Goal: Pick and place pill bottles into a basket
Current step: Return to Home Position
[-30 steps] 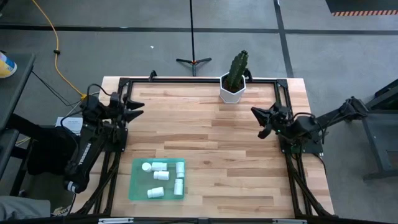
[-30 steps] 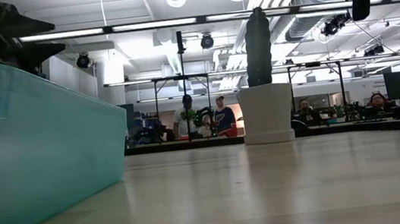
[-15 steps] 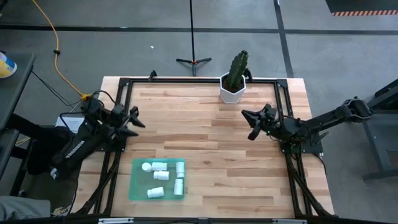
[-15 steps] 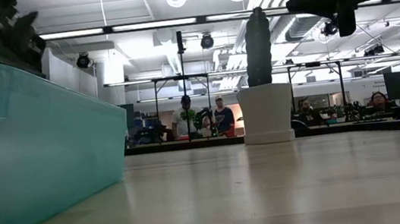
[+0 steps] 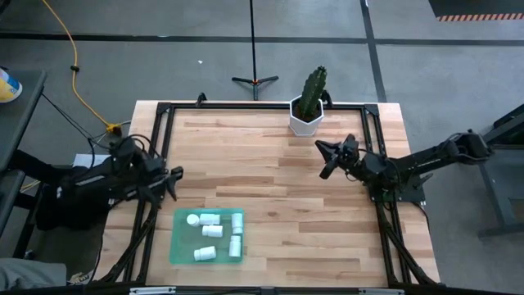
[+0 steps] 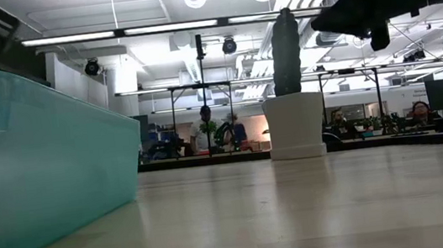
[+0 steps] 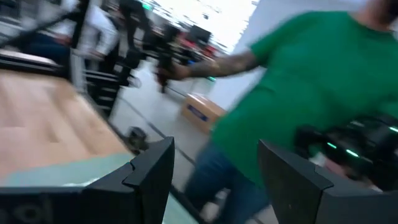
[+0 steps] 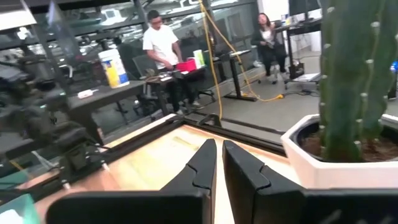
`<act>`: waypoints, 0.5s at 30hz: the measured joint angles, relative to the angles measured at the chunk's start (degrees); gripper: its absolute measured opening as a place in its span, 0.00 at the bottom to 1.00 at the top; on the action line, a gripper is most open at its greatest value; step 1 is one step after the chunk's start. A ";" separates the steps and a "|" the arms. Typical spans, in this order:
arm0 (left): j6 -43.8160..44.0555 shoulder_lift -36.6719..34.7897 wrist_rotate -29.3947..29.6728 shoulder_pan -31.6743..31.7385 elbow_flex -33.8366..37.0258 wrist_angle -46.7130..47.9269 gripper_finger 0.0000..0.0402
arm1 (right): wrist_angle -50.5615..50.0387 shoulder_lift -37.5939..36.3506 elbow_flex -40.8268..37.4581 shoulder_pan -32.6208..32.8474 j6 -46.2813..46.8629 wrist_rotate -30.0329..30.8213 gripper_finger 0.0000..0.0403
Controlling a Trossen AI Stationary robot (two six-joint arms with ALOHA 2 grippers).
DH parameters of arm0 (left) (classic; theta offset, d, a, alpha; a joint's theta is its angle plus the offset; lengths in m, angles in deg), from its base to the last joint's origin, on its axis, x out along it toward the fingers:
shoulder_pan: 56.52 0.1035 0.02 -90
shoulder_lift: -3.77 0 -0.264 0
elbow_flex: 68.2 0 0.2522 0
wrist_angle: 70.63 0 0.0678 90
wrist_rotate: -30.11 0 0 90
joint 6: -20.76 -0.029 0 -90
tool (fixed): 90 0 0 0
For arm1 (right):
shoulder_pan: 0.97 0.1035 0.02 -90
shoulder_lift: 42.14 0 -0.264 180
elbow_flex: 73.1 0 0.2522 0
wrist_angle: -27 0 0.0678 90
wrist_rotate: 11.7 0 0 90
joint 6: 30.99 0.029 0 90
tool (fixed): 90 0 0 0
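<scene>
High view is showing six pill bottles (image 5: 211,231) lying in the basket (image 5: 182,239). Risk: right gripper (image 5: 326,157), fingers nearly closed, is hovering near the cactus pot (image 5: 307,120); a wide swing could be clipping it. Left gripper (image 5: 169,175), fingers spread wide, is hanging at the table (image 5: 270,197) left edge, near the basket; a low move could be nudging it.

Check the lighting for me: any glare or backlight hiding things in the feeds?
High view: even light, pill bottles in the basket read plainly. Low view: ceiling lights backlight the cactus and the right claw into dark shapes. Left wrist view: bright glare beside a person in green.
</scene>
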 joint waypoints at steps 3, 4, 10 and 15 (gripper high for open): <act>0.47 0.00 1.37 -5.87 0.00 -0.01 0.65 | -0.03 -0.04 0.00 -1.37 0.00 -0.02 0.05; 0.85 0.00 1.75 -7.83 0.00 -0.01 0.65 | -0.03 -0.02 0.00 -1.83 0.00 -0.02 0.05; -3.89 0.00 15.30 -17.60 0.00 -0.20 0.65 | -0.69 -0.04 0.00 -4.23 -0.02 -0.03 0.04; -12.35 0.02 40.29 -23.10 0.00 -0.30 0.65 | -3.96 -0.04 0.00 -6.37 -1.22 -2.28 0.05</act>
